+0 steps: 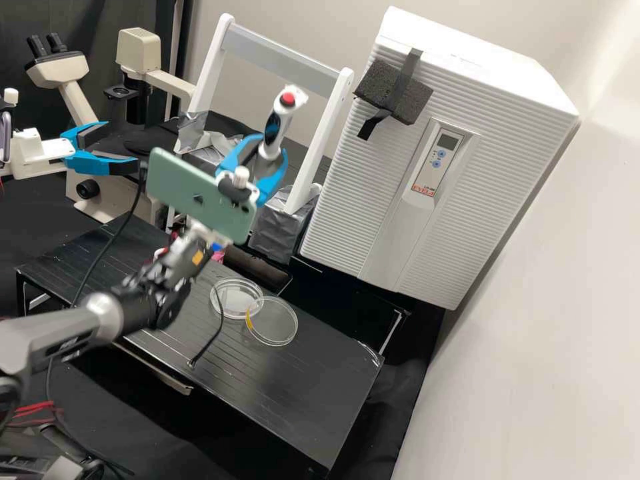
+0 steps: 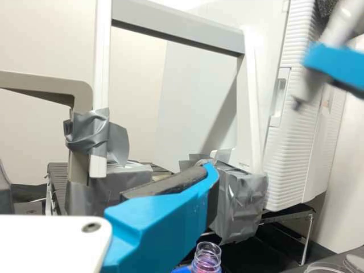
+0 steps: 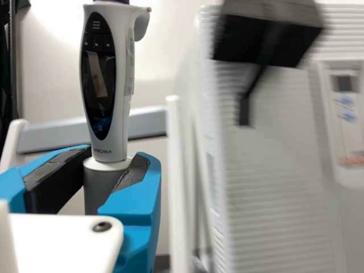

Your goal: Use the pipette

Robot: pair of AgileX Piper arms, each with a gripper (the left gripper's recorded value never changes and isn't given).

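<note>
The pipette (image 1: 277, 127) is white with a red top button and stands upright above the bench's back. My right gripper (image 1: 257, 165) is shut on its grey lower shaft; in the right wrist view the pipette (image 3: 108, 85) rises from between the fingers of this gripper (image 3: 108, 182). My left gripper (image 1: 120, 145) hangs at the far left by the microscope, open and holding nothing. One of its blue fingers (image 2: 165, 216) shows in the left wrist view above an open vial of purple liquid (image 2: 207, 259). Two clear petri dishes (image 1: 235, 297) (image 1: 272, 320) lie on the black platform (image 1: 287, 393).
A tall white ribbed apparatus (image 1: 440, 153) stands at the right. A white frame (image 1: 287, 63) with feet wrapped in grey tape (image 1: 283, 223) stands behind the platform. A microscope (image 1: 73, 77) sits at the back left. A black cable (image 1: 213, 337) hangs from my right arm over the platform.
</note>
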